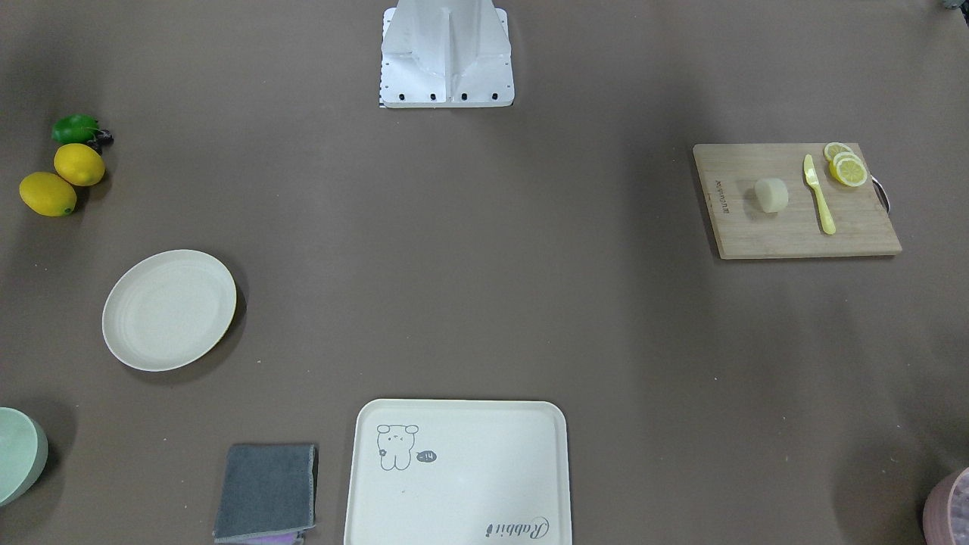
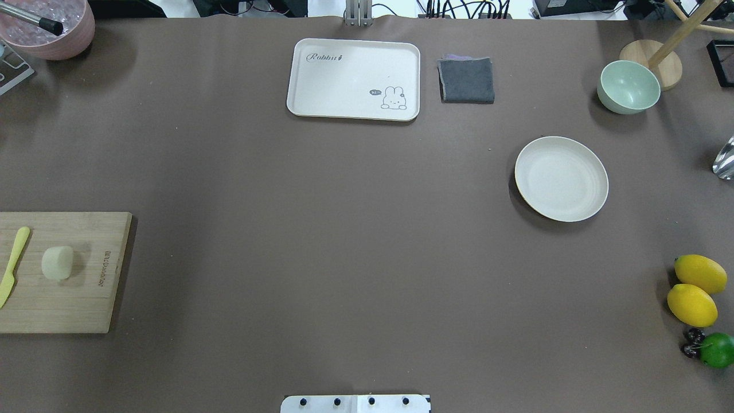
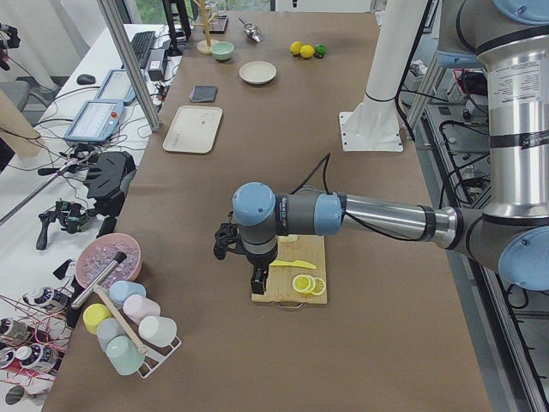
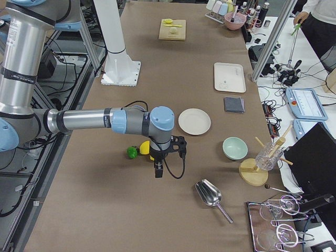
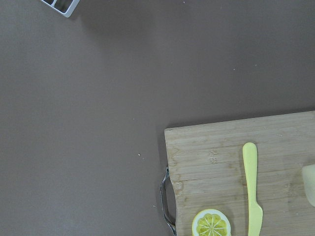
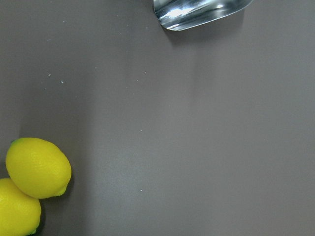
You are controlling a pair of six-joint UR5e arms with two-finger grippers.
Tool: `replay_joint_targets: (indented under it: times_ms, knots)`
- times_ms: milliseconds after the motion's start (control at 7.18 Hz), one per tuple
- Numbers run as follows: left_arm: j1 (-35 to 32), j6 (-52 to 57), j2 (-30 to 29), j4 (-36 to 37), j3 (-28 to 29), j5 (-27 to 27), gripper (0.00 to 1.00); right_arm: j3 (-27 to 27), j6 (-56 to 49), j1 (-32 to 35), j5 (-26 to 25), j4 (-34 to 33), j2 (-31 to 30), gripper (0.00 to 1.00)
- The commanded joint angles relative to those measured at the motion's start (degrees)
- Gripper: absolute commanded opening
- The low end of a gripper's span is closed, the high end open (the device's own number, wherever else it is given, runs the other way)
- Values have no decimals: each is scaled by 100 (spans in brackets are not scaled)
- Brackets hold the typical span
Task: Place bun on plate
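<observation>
Overhead exterior: tray (image 2: 344,80) reads "Rabbit" (bubble (image 2: 375,92): "hi"); bun (image 2: 57,263) on board (image 2: 86,304).

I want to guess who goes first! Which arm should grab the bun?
Left. The left tool hangs right by the cutting board where the bun sits. The right tool is at the table's other end beside the lemons, though nearer the plate.

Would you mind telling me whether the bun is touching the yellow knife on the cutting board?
Apart. The front-facing view shows bare cutting board between the bun and the knife.
</observation>
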Motion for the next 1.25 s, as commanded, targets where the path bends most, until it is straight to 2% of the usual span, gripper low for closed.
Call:
replay_joint_targets:
  times_ms: [0,557,697,836,975,1115]
  knots:
    - [-14,3,13,9,-50,278,98,-13,6,-4,18,3,-2,100]
    - [-14,3,-109,-148,-279,343,98,301,42,5,53,151,410,100]
    - [-14,-5,-153,-793,-270,334,98,468,128,5,62,318,411,100]
    - [4,-32,-249,-1539,60,325,98,687,147,5,79,319,463,100]
    - [-13,-84,-764,-2313,481,282,98,820,164,5,393,320,559,100]
    - [-22,-119,-725,-2381,425,168,98,726,304,-30,605,250,1073,100]
